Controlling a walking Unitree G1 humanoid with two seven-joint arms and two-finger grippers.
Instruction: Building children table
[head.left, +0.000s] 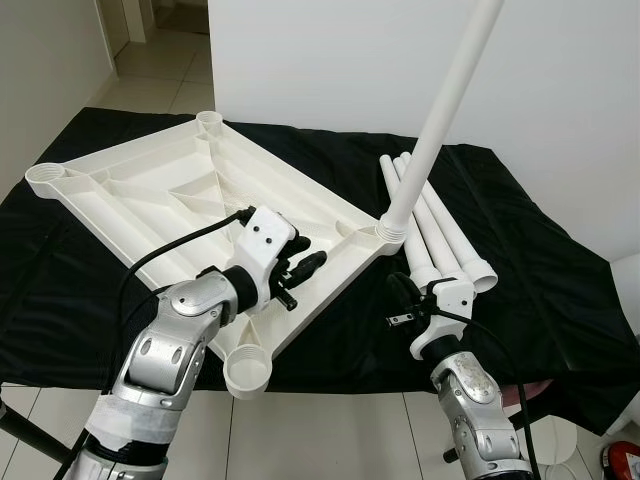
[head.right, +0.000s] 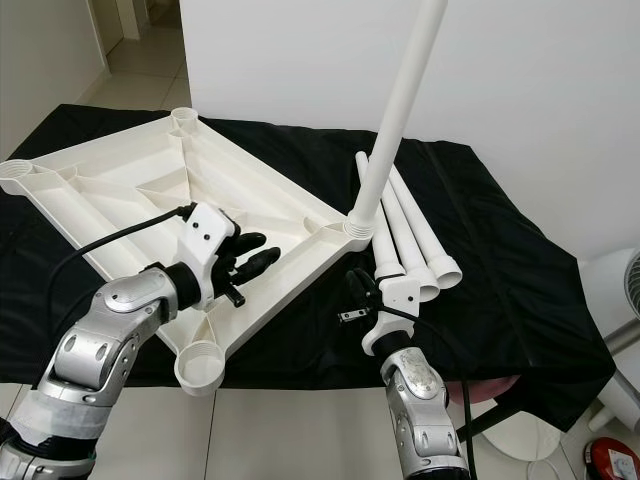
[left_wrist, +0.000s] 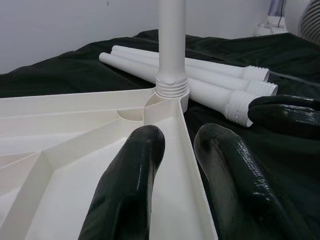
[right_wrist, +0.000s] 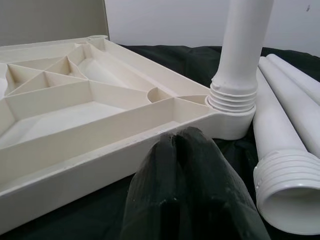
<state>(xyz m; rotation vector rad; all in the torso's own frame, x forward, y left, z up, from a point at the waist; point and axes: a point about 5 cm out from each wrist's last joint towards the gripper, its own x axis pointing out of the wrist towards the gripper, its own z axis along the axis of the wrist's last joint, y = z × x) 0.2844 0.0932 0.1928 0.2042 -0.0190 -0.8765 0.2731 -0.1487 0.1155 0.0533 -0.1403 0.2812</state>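
Head views: tabletop (head.left: 180, 190) lies upside down on the black cloth (head.left: 540, 300), ribs up, one leg (head.left: 440, 120) standing in the corner socket nearest my right arm, leaning a little. Three loose legs (head.left: 445, 235) lie side by side just beyond that corner, threaded ends toward me, long axes running away from the robot. Left gripper (head.left: 300, 268) hovers over the tabletop's near edge; right gripper (head.left: 400, 295) hangs over the cloth just short of the loose legs' threaded ends — clearly the nearer arm for the next pick. Left wrist: fingers (left_wrist: 125, 190) spread, held above the rim wall without pinching it; standing leg dead ahead, threads partly showing above the socket, so I'd judge it not fully screwed home. Right wrist: fingers (right_wrist: 190, 185) pressed together, gripping nothing; the nearest loose leg's open end (right_wrist: 287, 200) is just off to one side. Next pick needs those fingers opened and set across that leg's axis — empty near socket (head.left: 246, 372) is on the left arm's side.
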